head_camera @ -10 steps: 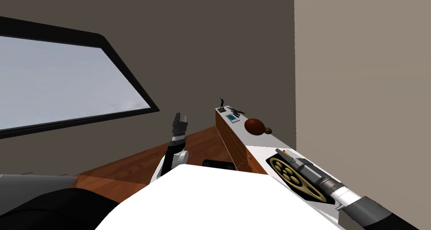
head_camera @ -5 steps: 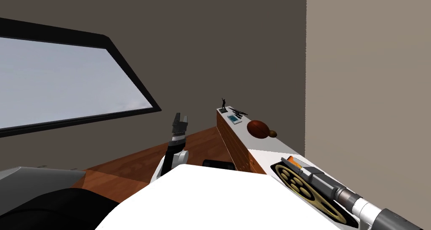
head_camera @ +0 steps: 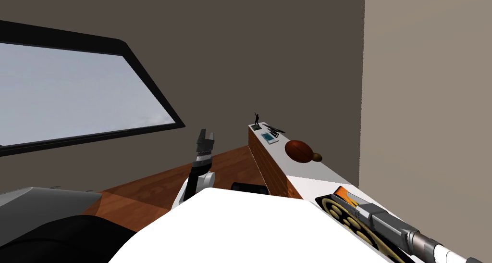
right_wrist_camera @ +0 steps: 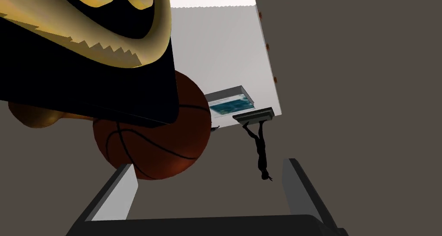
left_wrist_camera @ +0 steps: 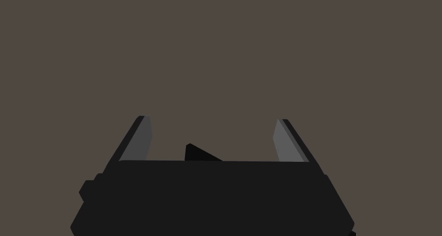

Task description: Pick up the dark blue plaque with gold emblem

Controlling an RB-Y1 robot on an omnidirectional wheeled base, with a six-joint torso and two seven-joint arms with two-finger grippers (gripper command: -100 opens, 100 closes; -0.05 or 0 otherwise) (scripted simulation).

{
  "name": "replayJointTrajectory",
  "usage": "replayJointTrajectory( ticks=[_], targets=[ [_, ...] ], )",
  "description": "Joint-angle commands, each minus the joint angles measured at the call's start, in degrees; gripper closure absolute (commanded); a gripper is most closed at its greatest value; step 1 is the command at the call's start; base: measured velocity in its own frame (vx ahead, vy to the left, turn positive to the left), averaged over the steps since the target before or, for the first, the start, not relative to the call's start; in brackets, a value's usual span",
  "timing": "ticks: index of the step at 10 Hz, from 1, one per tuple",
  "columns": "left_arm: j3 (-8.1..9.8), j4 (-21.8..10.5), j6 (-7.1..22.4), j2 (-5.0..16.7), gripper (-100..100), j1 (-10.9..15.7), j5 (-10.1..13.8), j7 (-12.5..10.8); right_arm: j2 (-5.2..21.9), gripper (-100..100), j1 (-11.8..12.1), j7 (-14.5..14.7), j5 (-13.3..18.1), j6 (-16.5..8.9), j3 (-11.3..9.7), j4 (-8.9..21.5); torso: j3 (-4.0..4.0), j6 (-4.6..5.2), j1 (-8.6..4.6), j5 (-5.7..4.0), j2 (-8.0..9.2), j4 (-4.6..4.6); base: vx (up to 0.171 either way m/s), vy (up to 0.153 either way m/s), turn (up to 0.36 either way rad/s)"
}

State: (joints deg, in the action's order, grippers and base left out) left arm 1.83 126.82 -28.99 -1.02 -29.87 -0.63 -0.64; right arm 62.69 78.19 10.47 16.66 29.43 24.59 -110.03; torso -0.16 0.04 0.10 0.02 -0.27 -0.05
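Far left of the head view: a dark-framed window [head_camera: 72, 92], no part in this. Left of centre: left hand [head_camera: 205, 141] raised, fingers spread wide on nothing; best left parked there. Right of centre: a white-topped counter [head_camera: 307, 176] running up the frame to a small black figurine [head_camera: 257, 119], with a blue frame [head_camera: 269, 138] and a basketball [head_camera: 299, 151] along it. Lower right: the plaque [head_camera: 346, 221] lying flat on the counter, gold emblem up, partly under the right arm [head_camera: 413, 238]. In the right wrist view, plaque crowding the upper left, outside the wide-spread, empty fingers of the right hand [right_wrist_camera: 211, 168]. Probably best: swing the hand over the plaque's edge, tip the fingers down to straddle a thin side, close only once both blades flank it, stay clear of the basketball, lift level.
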Motion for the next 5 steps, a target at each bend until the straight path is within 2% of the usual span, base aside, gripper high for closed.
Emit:
replayJointTrajectory(
  ticks=[1,2,3,4,5],
  targets=[
    [0.0,0.0,0.0,0.0,0,0.0,0.0,0.0,2.9,-100,2.9,0.5,1.6,-0.2,0.7,1.5,0.0,0.0,0.0,0.0,0.0,0.0,0.08,0.011,0.051],
    [0.0,0.0,0.0,0.0,0,0.0,0.0,0.0,3.0,-100,4.0,0.5,1.6,-0.2,0.7,1.5,-0.03,0.0,0.02,0.0,-0.05,-0.01,0.065,0.008,0.011],
    [0.0,0.0,0.0,0.0,0,0.0,0.0,0.0,4.7,-100,6.5,0.8,2.6,-0.4,1.2,2.2,-0.02,0.0,0.01,-0.01,-0.03,-0.01,0.075,0.021,0.012],
    [0.0,0.0,0.0,0.0,0,0.0,0.0,0.0,4.7,-100,6.5,0.8,2.6,-0.4,1.2,2.2,-0.03,0.0,0.03,0.0,-0.06,-0.01,0.054,0.01,0.007],
    [0.0,0.0,0.0,0.0,0,0.0,0.0,0.0,6.4,-100,8.6,1.1,3.6,-0.6,1.7,3.0,0.0,0.01,0.02,-0.01,0.01,0.0,0.052,-0.002,0.011]
  ],
)
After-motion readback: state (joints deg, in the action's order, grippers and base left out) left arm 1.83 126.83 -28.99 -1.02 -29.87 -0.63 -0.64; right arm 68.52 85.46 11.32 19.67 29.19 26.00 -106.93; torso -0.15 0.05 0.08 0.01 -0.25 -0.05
